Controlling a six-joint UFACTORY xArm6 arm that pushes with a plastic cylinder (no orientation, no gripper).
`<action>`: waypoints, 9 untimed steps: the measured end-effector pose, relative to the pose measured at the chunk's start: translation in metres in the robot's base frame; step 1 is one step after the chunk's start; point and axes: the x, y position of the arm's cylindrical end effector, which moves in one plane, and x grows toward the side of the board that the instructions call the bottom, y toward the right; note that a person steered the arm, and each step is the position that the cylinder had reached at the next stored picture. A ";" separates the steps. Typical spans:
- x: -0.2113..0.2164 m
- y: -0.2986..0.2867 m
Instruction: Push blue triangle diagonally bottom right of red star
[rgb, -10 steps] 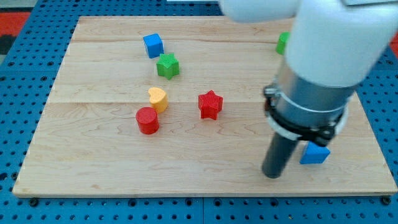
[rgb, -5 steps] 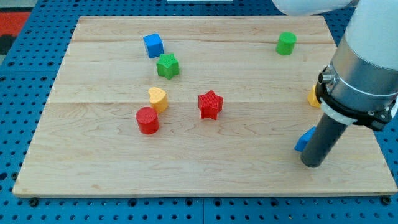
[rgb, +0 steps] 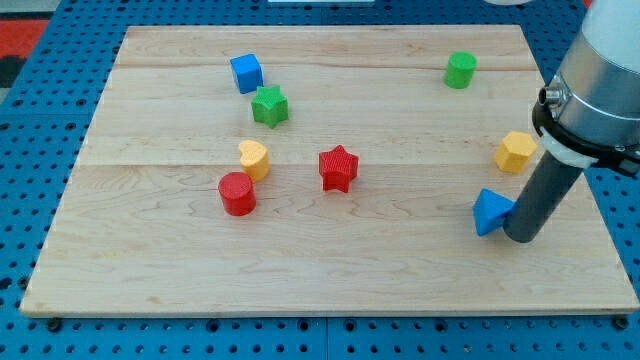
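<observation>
The blue triangle (rgb: 490, 212) lies on the wooden board near the view's right edge, below the yellow hexagon. The red star (rgb: 338, 168) sits near the board's middle, well to the left of and slightly above the triangle. My tip (rgb: 522, 238) rests on the board at the triangle's right side, touching or nearly touching it. The rod rises up and to the right from there.
A yellow hexagon (rgb: 515, 152) lies just above the triangle. A green cylinder (rgb: 460, 70) is at top right. A blue cube (rgb: 246, 73) and green star (rgb: 269, 105) are at top left. A yellow heart (rgb: 253, 159) and red cylinder (rgb: 238, 193) sit left of the red star.
My tip has moved right and slightly up, from the left of the blue triangle round to its right side. The arm no longer hides the green cylinder and yellow hexagon.
</observation>
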 end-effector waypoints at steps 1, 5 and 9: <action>-0.009 -0.026; -0.015 0.013; -0.074 -0.044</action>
